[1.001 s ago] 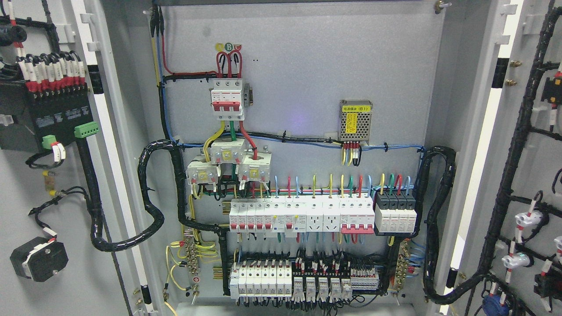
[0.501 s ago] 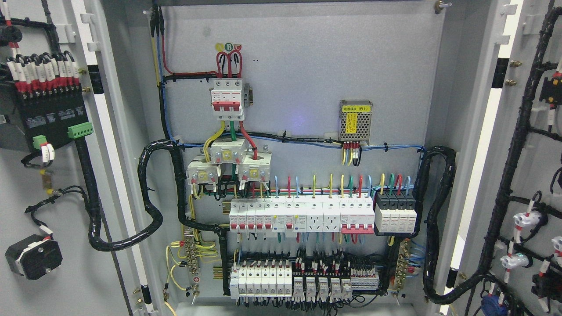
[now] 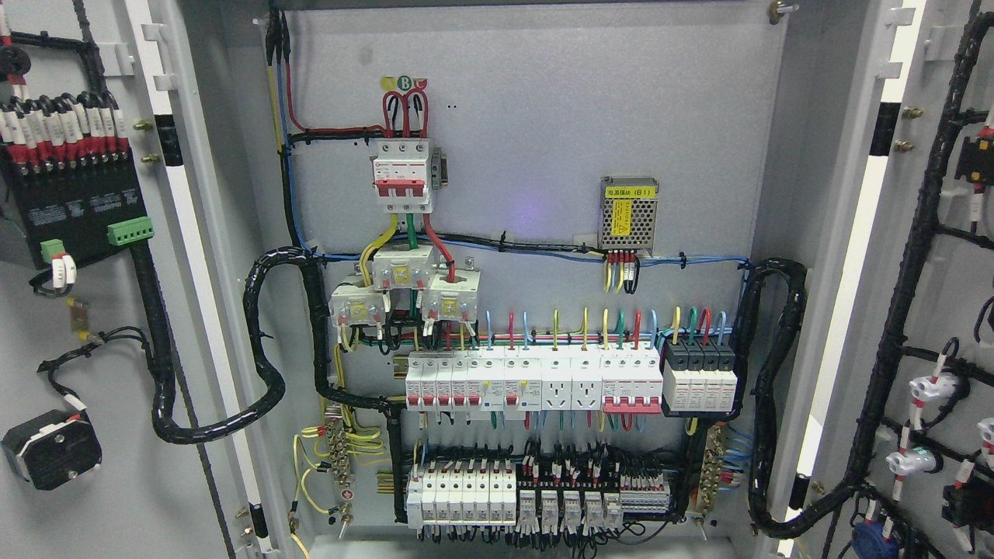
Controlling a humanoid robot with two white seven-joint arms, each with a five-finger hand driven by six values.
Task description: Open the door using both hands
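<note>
- Round green sticker (image 3: pixel 404 83) above the red-and-white main breaker (image 3: pixel 403 181), upper left of the grey back panel (image 3: pixel 543 116): letter "B".
- Yellow label strip (image 3: pixel 630 190) on top of the perforated metal power supply box (image 3: pixel 628 218), right of panel centre: Chinese characters, then "(B1)".
- Yellow warning label on that box's face: print too small to read.
- Breaker markings elsewhere: illegible.

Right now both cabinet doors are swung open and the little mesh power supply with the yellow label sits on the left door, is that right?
Not quite. Both doors, the left door and the right door, are swung open, but the head view shows the power supply on the back panel inside the cabinet, toward its right side, not on the left door.
</note>
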